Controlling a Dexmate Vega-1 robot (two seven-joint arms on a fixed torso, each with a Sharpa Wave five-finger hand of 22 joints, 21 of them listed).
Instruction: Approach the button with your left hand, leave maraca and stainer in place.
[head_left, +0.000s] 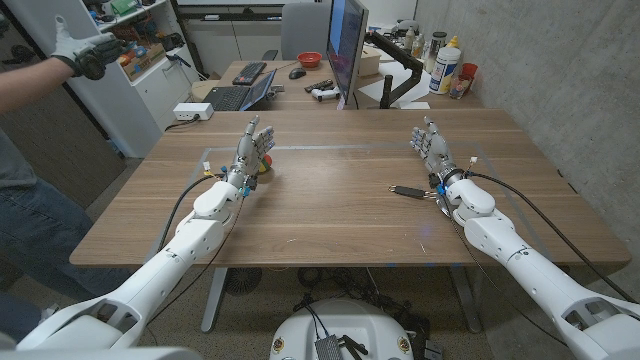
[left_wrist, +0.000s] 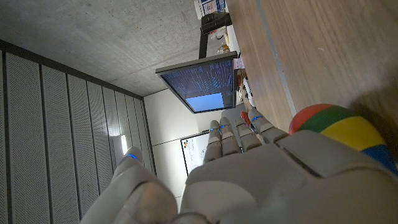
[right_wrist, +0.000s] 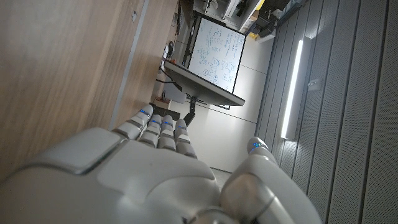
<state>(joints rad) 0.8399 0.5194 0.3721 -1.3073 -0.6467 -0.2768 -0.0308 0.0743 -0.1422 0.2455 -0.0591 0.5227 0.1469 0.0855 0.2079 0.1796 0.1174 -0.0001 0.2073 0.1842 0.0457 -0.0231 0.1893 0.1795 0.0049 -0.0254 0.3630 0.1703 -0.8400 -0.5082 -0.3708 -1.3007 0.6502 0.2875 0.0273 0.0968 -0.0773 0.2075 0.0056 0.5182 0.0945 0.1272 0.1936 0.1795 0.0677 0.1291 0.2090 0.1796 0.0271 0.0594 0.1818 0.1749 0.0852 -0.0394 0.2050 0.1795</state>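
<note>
1. In the head view we see the left hand left of centre held well above the wooden table, turned on its edge with fingers straight and close together, holding nothing; we judge it posed for a reach, not a grasp.
2. A colourful rounded object, probably the maraca, sits just beside that hand on its centre-facing side; the left wrist view shows its red, green, yellow and blue bands close against the hand, though we cannot tell whether they touch.
3. We cannot make out a button; it may be hidden behind the hand or the maraca.
4. The right hand stands right of centre, fingers extended together, holding nothing; we take it as parked, since the task needs only the left.
5. A small dark item, possibly the strainer's handle, lies near the right wrist, well apart from the left hand.
</note>
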